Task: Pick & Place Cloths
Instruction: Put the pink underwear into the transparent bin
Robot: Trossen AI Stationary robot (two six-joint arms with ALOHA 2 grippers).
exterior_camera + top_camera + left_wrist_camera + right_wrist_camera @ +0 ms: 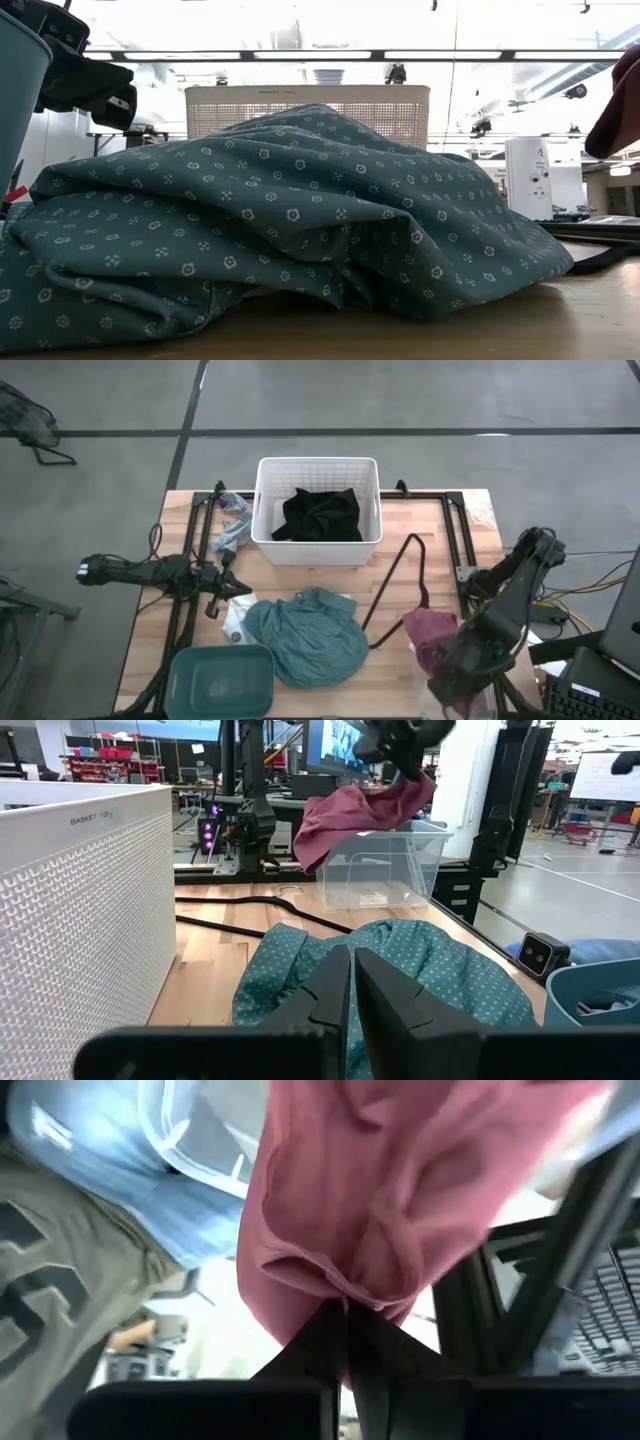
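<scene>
My right gripper (345,1318) is shut on the maroon cloth (428,632) at the table's near right, above the clear bin (385,870). The large teal cloth (305,637) lies bunched on the table's near middle. My left gripper (350,990) hovers shut at its left edge, fingers pointing over it toward the right. The black garment (320,515) lies inside the white basket (265,510). A grey rag (235,532) lies left of the basket. A small white rag (238,610) lies below the left gripper. My right gripper pinches a gathered fold of the maroon cloth (350,1295) between its two fingers. The cloth hangs slack in folds from the fingers, lifted clear of the table (350,815) over the clear bin.
A thin black wire hanger (400,575) lies on the wood between the teal cloth and the maroon one. A teal bin (220,680) sits at the near left corner. Black frame rails run along the table's left and right sides.
</scene>
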